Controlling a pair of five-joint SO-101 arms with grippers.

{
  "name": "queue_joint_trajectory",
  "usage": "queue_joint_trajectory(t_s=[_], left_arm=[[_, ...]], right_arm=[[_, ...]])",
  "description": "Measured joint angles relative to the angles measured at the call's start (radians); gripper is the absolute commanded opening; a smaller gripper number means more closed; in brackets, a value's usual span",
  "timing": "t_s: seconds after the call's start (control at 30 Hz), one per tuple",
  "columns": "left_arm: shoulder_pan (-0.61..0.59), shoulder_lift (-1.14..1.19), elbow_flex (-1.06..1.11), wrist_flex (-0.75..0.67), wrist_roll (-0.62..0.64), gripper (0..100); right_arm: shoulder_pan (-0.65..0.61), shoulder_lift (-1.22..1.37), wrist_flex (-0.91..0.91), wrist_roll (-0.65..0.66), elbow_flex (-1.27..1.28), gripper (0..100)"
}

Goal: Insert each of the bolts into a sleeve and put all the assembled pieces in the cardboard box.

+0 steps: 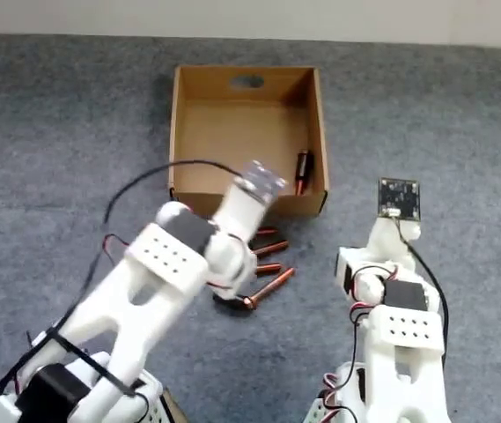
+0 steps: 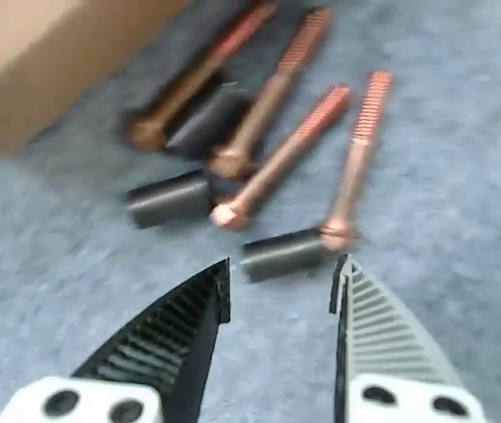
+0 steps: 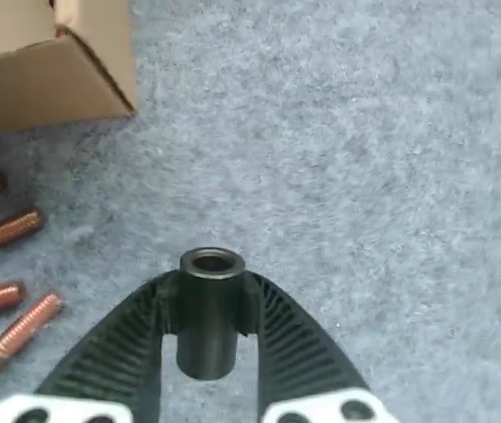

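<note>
First, nearest the wrists. The right gripper (image 3: 210, 289) was clamped on a black sleeve (image 3: 208, 326), a short, smooth, matte cylinder. It stood between ribbed black fingers (image 3: 114, 361), with its round bore open at the end away from the wrist. The grey carpet (image 3: 364, 159) under it was nubby and flecked.

The left gripper (image 2: 283, 273) stood part-open and held nothing. Its two tapered, ribbed fingers (image 2: 175, 330) hung over the carpet, with their tips just beside a loose sleeve (image 2: 276, 254). That sleeve lay on its side, dark and cylindrical, and one end seemed to touch a bolt head.

Just beyond lay four bolts (image 2: 276, 167), copper-coloured, long and slim, with heads toward the gripper and threaded ends pointing away. They lay side by side in a loose fan. Two more sleeves (image 2: 169, 198) lay on their sides among the bolt heads, touching them or just beside; I could not tell which.

Farther out, in the high view, the white plastic left arm (image 1: 171, 264) reached over that cluster toward the front wall of the cardboard box (image 1: 224, 132). The box was brown, rectangular and open-topped, with an oval hand-hole in the far wall. Inside it, against the right wall near the front corner, lay one dark piece with a coppery end (image 1: 303, 173). It was too small to tell more.
</note>
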Motion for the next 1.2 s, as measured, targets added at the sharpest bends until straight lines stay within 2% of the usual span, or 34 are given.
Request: queue_joint_trajectory(t_s=[0.23,0.5,0.8,1.03,1.2], left_arm=[[0.077,0.084,0.080,-0.192,0.006,21],[0.140,0.213,0.086,-0.259,0.006,21],[0.114,0.351,0.086,-0.354,0.008,21],[0.121,0.353,0.084,-0.359,0.008,4],[0.120,0.353,0.084,-0.361,0.008,1]], right_arm=[[0.064,0.000,0.000,0.000,0.000,0.5],[0.068,0.000,0.000,0.000,0.000,0.5],[0.068,0.000,0.000,0.000,0.000,0.5],[0.068,0.000,0.000,0.000,0.000,0.5],[0.068,0.000,0.000,0.000,0.000,0.5]])
